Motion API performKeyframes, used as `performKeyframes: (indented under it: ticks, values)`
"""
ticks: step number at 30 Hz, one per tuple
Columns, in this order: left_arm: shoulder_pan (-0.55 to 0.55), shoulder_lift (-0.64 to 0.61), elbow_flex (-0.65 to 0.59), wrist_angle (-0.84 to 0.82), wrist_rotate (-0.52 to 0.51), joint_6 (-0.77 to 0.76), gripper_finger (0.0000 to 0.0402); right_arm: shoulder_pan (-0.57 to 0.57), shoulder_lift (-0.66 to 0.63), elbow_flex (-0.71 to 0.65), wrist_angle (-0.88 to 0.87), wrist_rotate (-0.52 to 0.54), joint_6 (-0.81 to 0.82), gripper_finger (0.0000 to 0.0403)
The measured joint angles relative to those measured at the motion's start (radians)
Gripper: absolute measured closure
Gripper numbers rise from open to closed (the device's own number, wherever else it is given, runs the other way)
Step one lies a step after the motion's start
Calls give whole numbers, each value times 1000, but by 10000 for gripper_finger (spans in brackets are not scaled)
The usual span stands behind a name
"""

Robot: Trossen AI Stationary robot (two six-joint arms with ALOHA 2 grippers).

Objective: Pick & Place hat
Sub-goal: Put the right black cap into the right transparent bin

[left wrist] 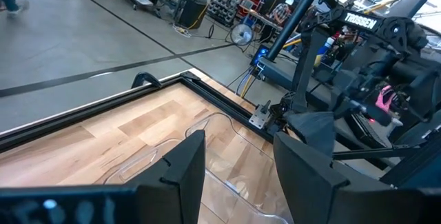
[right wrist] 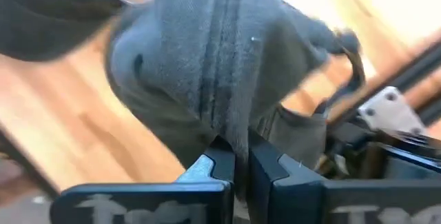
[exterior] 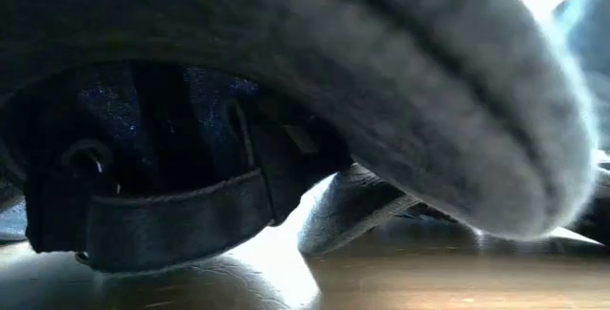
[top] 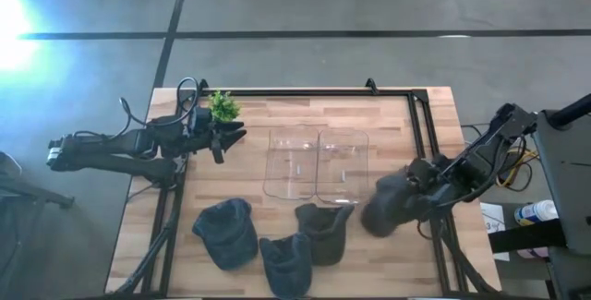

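Several dark grey caps are on the wooden table. One cap [top: 392,205] sits at the right, gripped by my right gripper [top: 427,182], which is shut on it; the right wrist view shows its cloth [right wrist: 213,65] stretching away from the fingers. Three more caps lie along the near edge: one [top: 226,233] on the left, one [top: 288,261] in the middle, one [top: 325,229] beside it. My left gripper [top: 231,137] hovers open at the far left, next to a small green plant [top: 222,106], touching nothing. The low view is filled by a cap's underside [exterior: 286,110]. My right gripper pinches a bunched fold of the cap's cloth [right wrist: 227,131] between its two fingers, coming slantwise from the table's right side. The cap spreads away from the fingers toward the table's left; whether it is lifted clear or rests on the table cannot be told.
A clear plastic tray [top: 317,163] lies at the table's middle, between both arms. A black frame rail [top: 305,92] runs along the far edge and down both sides. A bottle [top: 534,212] stands off the table at right. Bare wood lies between the tray and the left arm.
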Motion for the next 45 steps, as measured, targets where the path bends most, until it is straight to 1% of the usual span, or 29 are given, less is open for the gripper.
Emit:
performKeyframes:
  ticks: [2, 8, 13, 16, 21, 26, 29, 30, 32, 34, 37, 41, 43, 45]
  values:
    - [0, 0, 0, 0, 0, 0, 236, -5, -4, -18, -9, 12, 2, 395]
    - [0, 0, 0, 0, 0, 0, 236, -43, -19, -66, -15, 105, 8, 395]
    - [0, 0, 0, 0, 0, -7, 236, -104, -25, -79, -14, 176, -85, 396]
    - [-1, 0, 0, 0, 0, -14, 236, -157, -29, -77, -15, 182, -158, 396]
    - [-1, 0, 0, 0, 1, -19, 236, -195, -29, 18, -16, 191, -255, 396]
    - [0, 0, 0, 0, 0, -19, 236, -217, -24, 168, -14, 266, -345, 396]
    - [0, 0, 0, 0, 0, -19, 236, -252, -16, 212, -14, 273, -426, 396]
    - [0, 0, 0, -1, 1, -19, 236, -266, -16, 213, -13, 265, -448, 396]
    - [0, 0, 0, -4, 1, -19, 236, -298, -16, 195, -12, 215, -477, 396]
    - [0, 0, 0, -6, 1, -19, 236, -322, -16, 157, -15, 156, -488, 396]
    - [0, 0, 0, -12, 5, -19, 236, -323, -18, 81, -14, 63, -476, 396]
    - [-1, 0, 0, -28, 6, -19, 236, -288, -19, 1, -8, -49, -421, 396]
    - [0, 0, 0, -28, 6, -19, 236, -254, -22, -15, 45, -100, -392, 396]
    - [0, 0, 0, -28, 6, -16, 236, -214, -30, -16, 122, -122, -360, 396]
